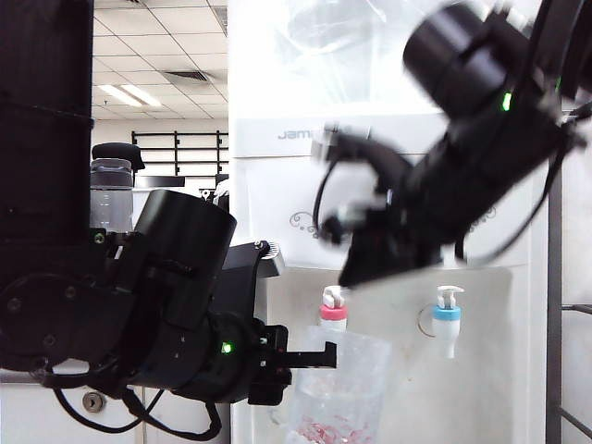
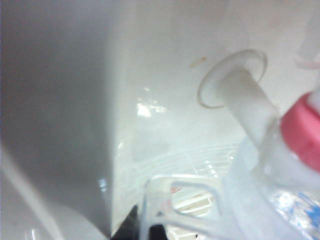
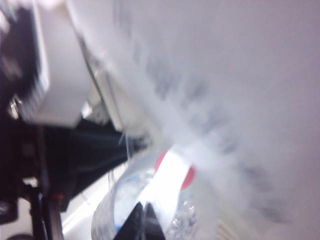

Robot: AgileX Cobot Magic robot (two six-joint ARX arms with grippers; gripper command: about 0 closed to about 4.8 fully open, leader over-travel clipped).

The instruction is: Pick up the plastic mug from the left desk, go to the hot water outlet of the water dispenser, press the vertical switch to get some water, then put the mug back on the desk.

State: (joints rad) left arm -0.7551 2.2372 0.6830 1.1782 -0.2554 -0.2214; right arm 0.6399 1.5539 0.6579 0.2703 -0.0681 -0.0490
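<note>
Exterior view, left to right. A clear bottle (image 1: 111,192) stood at far left, behind the left arm. The left gripper (image 1: 319,356) reached in level from the left, jaws pinched on the thin handle of the mug (image 1: 338,388), holding it up in front of the dispenser (image 1: 398,139). The mug sat directly under the red-collared tap (image 1: 333,310), its rim just below the nozzle. Pinkish flecks showed low in the mug; whether it held water could not be told.

The right arm came down from upper right, blurred. The right gripper (image 1: 356,270) hung just above and slightly right of the red tap, jaws pressed together. Contact with the switch could not be made out. The blue-collared tap (image 1: 447,319) stood apart to the right, untouched.

Left wrist view: mug handle (image 2: 182,202) close to the camera, red collar (image 2: 302,130) above the mug, white dispenser recess wall behind.

Right wrist view: heavily blurred; dark closed fingertips (image 3: 142,222) pointed toward the mug rim (image 3: 125,192), with the red collar (image 3: 186,176) just beyond them.
</note>
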